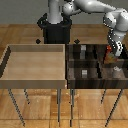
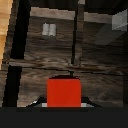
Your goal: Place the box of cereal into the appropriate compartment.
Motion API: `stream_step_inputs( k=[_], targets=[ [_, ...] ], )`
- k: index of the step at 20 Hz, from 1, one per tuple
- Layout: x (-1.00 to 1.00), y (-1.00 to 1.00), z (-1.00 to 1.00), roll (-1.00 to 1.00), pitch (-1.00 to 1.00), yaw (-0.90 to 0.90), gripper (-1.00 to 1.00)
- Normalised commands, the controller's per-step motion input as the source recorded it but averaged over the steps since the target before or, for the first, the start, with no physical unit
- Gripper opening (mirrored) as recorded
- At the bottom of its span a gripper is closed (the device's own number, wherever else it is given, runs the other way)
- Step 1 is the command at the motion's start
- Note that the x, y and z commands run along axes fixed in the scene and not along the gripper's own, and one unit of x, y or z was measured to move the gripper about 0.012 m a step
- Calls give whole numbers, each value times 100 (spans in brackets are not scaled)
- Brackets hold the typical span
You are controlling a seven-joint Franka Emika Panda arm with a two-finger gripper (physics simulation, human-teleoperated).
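The box of cereal point(image 1: 112, 58) is a small red box with an orange face, held above the far right compartments of the dark wooden bin point(image 1: 95, 81). My gripper point(image 1: 113, 54) is shut on it from above. The wrist view has the red box point(image 2: 64, 91) filling the space between my fingers, gripper point(image 2: 64, 104), over the dark dividers point(image 2: 75, 47) of the bin. The lower part of the box is hidden by the gripper body.
A large light wooden tray point(image 1: 35, 80) stands at the exterior view's left, beside the bin. Small grey-white items lie in other compartments point(image 1: 86, 72) point(image 1: 84, 50), and one point(image 2: 48, 29) shows in the wrist view. Both containers rest on thin legs.
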Motion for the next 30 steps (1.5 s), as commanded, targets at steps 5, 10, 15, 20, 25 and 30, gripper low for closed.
stream_step_inputs(
  k=[5,10,15,20,25,30],
  targets=[
    [0,0,-60,0,0,0,-100],
    [0,0,20,0,0,0,-100],
    [0,0,100,0,0,0,-100],
    [-20,0,20,0,0,0,-100],
    [-80,0,0,0,0,0,-100],
    [-100,0,0,0,0,0,-100]
  ],
)
